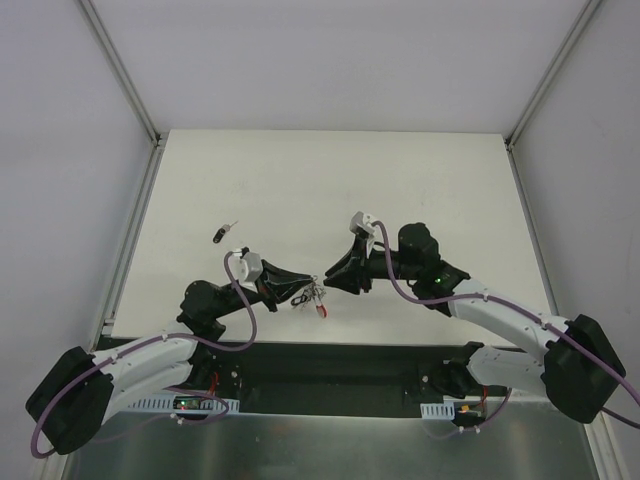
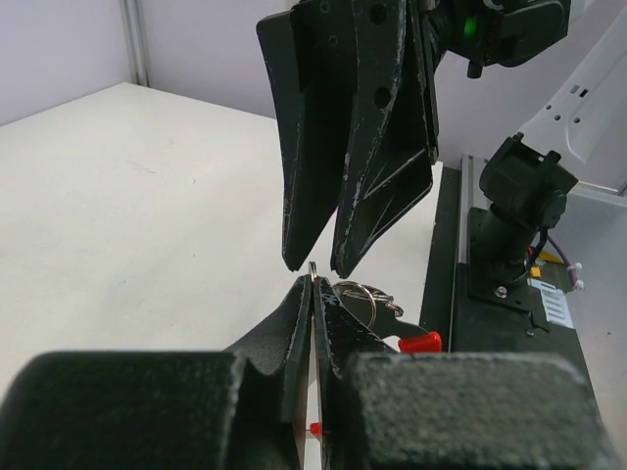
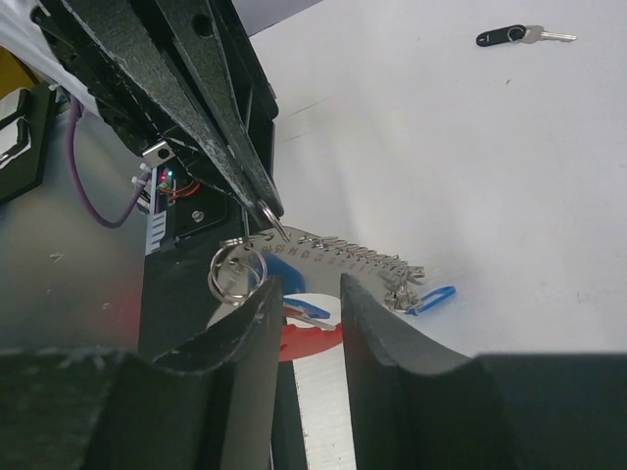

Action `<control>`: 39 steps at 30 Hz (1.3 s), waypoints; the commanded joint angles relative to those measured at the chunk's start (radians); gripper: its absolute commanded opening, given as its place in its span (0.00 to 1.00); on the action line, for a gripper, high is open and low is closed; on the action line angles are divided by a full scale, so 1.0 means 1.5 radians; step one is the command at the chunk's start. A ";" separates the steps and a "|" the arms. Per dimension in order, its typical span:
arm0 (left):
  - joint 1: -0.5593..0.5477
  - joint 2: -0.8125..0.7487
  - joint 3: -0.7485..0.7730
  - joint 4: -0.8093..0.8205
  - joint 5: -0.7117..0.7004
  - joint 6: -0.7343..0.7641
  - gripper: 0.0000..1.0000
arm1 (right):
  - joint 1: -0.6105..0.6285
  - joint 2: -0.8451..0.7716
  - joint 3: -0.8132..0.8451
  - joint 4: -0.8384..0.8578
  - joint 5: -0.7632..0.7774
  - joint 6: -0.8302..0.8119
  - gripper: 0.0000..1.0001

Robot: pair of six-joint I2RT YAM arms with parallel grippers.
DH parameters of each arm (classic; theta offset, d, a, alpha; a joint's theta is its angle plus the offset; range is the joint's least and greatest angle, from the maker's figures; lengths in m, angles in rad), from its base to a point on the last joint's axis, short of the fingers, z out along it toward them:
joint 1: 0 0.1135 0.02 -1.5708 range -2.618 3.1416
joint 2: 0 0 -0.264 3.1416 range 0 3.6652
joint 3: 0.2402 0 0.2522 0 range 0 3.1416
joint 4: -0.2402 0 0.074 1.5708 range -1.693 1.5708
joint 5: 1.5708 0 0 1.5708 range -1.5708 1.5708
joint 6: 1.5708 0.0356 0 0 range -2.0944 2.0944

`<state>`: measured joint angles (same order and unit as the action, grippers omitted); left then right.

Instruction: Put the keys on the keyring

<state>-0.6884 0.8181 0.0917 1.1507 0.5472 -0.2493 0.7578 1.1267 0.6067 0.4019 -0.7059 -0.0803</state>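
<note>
My left gripper (image 2: pixel 313 284) is shut on the thin silver ring of the keyring (image 2: pixel 313 266), held well above the table near its front edge. A bunch hangs from it: a second silver ring (image 3: pixel 235 272), a blue-headed key (image 3: pixel 305 311) and a red tag (image 3: pixel 305 341). My right gripper (image 3: pixel 304 286) is open, its fingertips (image 2: pixel 294 262) standing just short of the pinched ring without gripping it. A black-headed key (image 1: pixel 224 235) lies alone on the table, far left of both grippers (image 1: pixel 314 284).
A short silver chain (image 3: pixel 392 272) with a blue clip (image 3: pixel 432 297) hangs from the bunch above the white table (image 1: pixel 330 180). The black base rail (image 1: pixel 330 360) runs along the table's front edge. Grey frame posts (image 1: pixel 120 70) stand at the table's far corners.
</note>
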 commanded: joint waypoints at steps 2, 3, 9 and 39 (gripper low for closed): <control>-0.005 0.023 0.022 0.102 0.021 -0.035 0.00 | 0.002 0.018 0.036 0.084 -0.044 0.014 0.31; -0.005 0.028 0.025 0.103 0.024 -0.037 0.00 | 0.001 0.022 0.037 0.089 -0.050 0.017 0.30; -0.005 0.034 0.029 0.104 0.024 -0.037 0.00 | 0.002 0.040 0.049 0.100 -0.081 0.018 0.29; 0.014 -0.065 0.076 -0.114 0.005 -0.001 0.25 | -0.020 0.007 0.072 0.037 -0.113 -0.005 0.01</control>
<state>-0.6853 0.8368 0.1303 1.1439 0.5659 -0.3145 0.7502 1.2236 0.6525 0.4816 -0.8604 -0.0452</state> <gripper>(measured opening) 0.239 0.022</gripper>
